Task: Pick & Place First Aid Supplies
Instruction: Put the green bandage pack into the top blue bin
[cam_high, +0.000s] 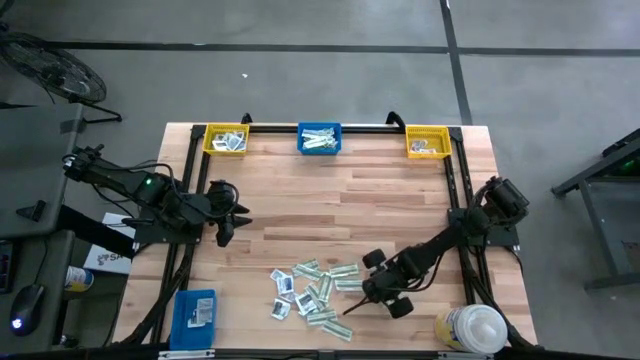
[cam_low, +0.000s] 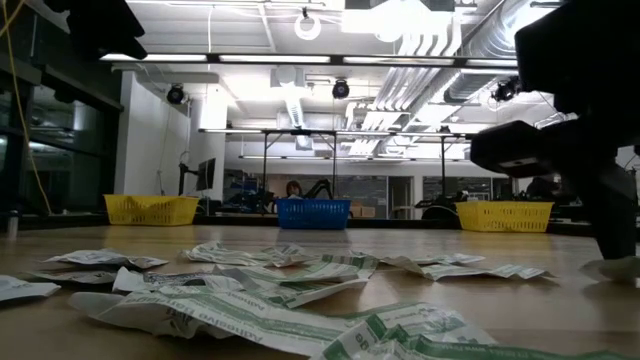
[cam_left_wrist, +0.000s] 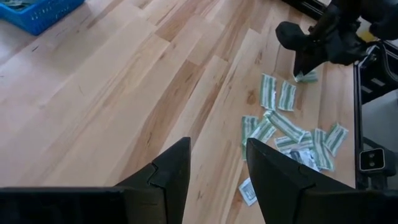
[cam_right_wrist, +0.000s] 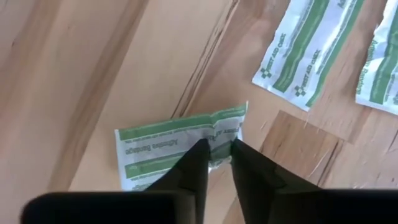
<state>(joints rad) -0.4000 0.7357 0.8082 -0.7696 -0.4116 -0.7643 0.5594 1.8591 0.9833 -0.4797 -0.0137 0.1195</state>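
A robotics lab or workshop floor, not a home.

You're looking at a wooden table (cam_high: 330, 200) standing on a bare grey concrete floor (cam_high: 300, 60) with dark seams. Across the table at its level you see a big open hall: exposed ducts (cam_low: 430, 40) and pipes under the ceiling, rows of strip lights (cam_low: 300, 132), metal-framed benches and a monitor (cam_low: 206, 172) farther back. A person (cam_low: 294, 188) sits behind the blue bin (cam_low: 313, 212). From above, a fan (cam_high: 50, 65) stands on the floor off one corner, and a desk with a mouse (cam_high: 24, 298) sits beside the table.
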